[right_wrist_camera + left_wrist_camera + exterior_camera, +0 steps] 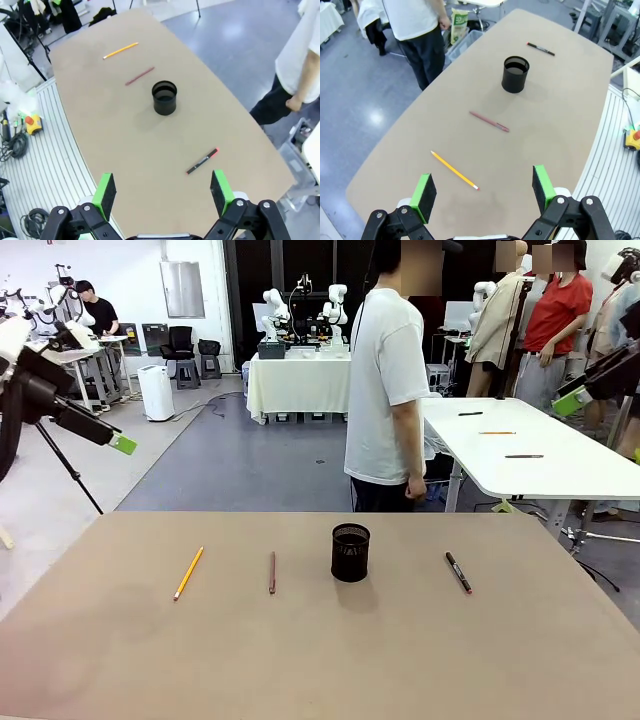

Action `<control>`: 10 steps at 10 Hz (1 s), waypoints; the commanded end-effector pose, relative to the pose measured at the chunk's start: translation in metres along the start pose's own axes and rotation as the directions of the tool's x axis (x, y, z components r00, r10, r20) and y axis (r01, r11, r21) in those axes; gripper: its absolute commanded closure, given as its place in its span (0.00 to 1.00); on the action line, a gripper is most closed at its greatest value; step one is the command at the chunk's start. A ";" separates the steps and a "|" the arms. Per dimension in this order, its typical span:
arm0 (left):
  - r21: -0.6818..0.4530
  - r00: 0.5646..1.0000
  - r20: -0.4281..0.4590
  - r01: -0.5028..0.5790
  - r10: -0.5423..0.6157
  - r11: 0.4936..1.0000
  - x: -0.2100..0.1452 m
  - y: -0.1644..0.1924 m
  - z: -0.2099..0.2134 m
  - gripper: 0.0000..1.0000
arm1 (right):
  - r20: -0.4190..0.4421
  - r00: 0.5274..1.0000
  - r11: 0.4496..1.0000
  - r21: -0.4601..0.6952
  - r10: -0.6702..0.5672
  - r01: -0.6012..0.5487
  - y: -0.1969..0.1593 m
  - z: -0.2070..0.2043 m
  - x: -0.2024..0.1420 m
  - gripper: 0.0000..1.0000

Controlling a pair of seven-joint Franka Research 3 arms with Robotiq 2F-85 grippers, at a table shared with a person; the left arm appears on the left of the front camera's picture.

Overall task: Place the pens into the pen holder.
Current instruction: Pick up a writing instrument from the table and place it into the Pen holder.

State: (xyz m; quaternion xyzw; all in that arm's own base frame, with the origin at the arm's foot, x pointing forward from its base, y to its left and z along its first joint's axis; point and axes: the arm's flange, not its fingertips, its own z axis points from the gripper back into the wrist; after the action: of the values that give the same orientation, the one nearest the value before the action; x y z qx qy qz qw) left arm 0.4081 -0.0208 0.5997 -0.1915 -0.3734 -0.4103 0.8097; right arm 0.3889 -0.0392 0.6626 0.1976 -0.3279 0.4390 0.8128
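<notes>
The black mesh pen holder [350,552] stands upright near the table's middle, with three pens lying flat around it. A yellow-orange one [188,573] and a red-brown one [272,572] lie to its left, and a dark one with red marks [458,572] lies to its right. High off the table's left side hangs my left gripper [121,444], open and holding nothing; in its wrist view [484,190] it looks down at the yellow pen [454,170], the red-brown pen [489,121] and the holder [515,74]. My right gripper [570,400] is raised at the right, open [163,192] above the dark pen [202,161] and the holder [164,97].
A person in a white T-shirt [385,390] stands at the table's far edge, hands down. A white table [530,455] with a few pens stands behind at the right. A tripod leg [70,468] is off the left side. The brown table [320,660] is bare in front.
</notes>
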 end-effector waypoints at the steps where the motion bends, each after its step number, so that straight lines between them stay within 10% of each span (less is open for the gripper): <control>1: 0.000 1.000 0.009 0.018 -0.018 1.000 0.007 -0.004 0.006 0.00 | 0.028 0.999 0.998 -0.064 0.030 -0.028 -0.005 -0.006 0.002 0.00; 10: 0.020 0.999 0.016 0.047 -0.047 0.999 0.017 -0.015 0.012 0.00 | 0.030 0.999 0.994 -0.101 -0.027 0.030 -0.020 0.007 -0.006 0.00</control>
State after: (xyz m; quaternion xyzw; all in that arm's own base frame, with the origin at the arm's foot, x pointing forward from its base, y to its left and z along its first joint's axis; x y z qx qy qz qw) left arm 0.3969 -0.0318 0.6206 -0.1787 -0.3881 -0.4228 0.7992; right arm 0.4008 -0.0576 0.6610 0.1656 -0.3557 0.4069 0.8249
